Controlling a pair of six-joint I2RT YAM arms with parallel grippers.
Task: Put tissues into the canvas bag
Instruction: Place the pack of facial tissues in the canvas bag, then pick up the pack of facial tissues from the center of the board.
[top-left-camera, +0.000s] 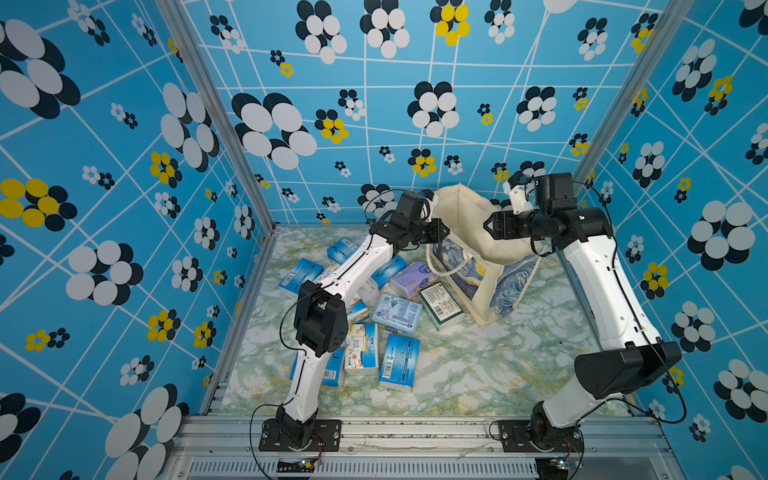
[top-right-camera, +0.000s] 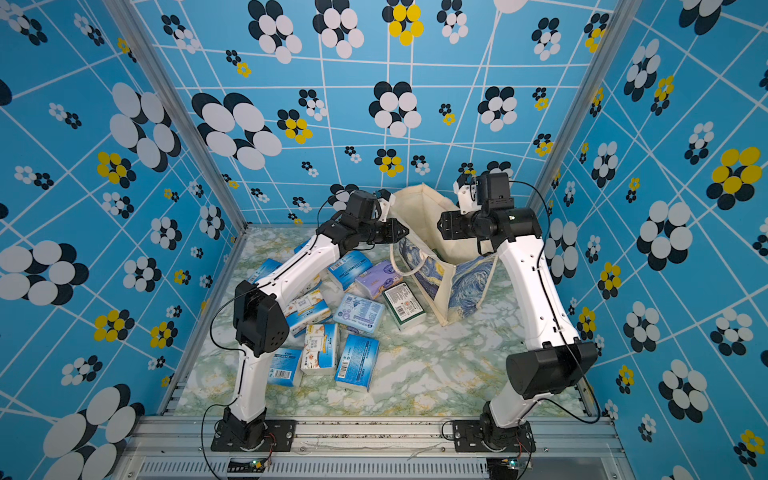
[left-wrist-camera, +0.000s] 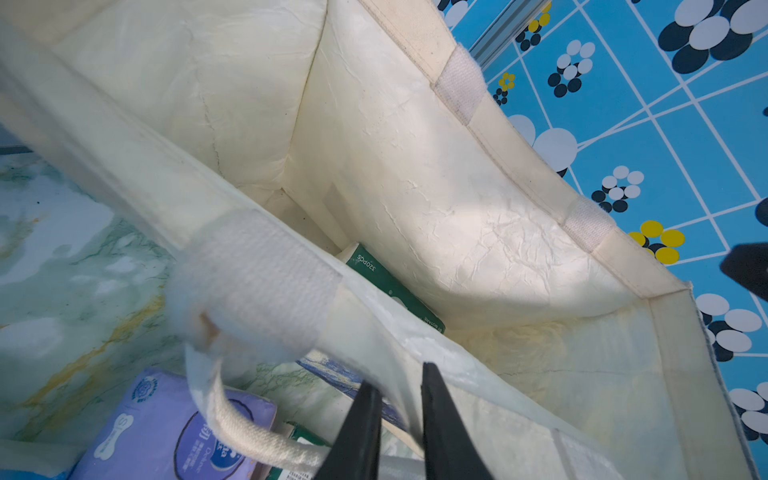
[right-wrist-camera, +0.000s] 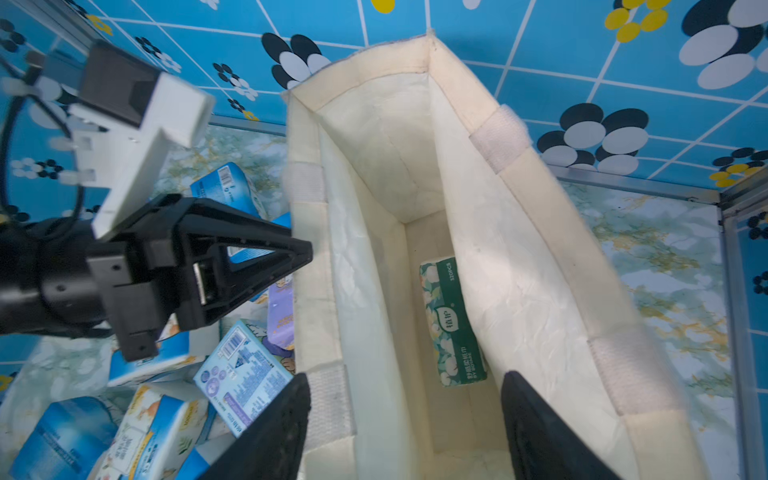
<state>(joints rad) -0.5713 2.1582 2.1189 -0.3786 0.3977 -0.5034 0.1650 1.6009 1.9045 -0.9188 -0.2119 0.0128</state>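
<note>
At the left rim of the bag (top-left-camera: 513, 278) the left end effector (left-wrist-camera: 401, 388) straddles the fabric, fingers nearly together; I cannot tell whether it is gripping. The right end effector (right-wrist-camera: 406, 376) hangs spread and empty over the mouth. One green pack (right-wrist-camera: 453, 324) lies inside; the other tissues (top-left-camera: 397, 311) are heaped on the worktop (top-left-camera: 478, 365) to the left. Pinch the rim, not the handle (left-wrist-camera: 249, 436), and pull gently so the bag doesn't tip.

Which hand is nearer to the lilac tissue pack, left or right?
Left. The left hand is at the canvas bag's rim on the pile side, the lilac pack lying just below it. The right hand hovers over the bag's open mouth, beyond that wall.
</note>
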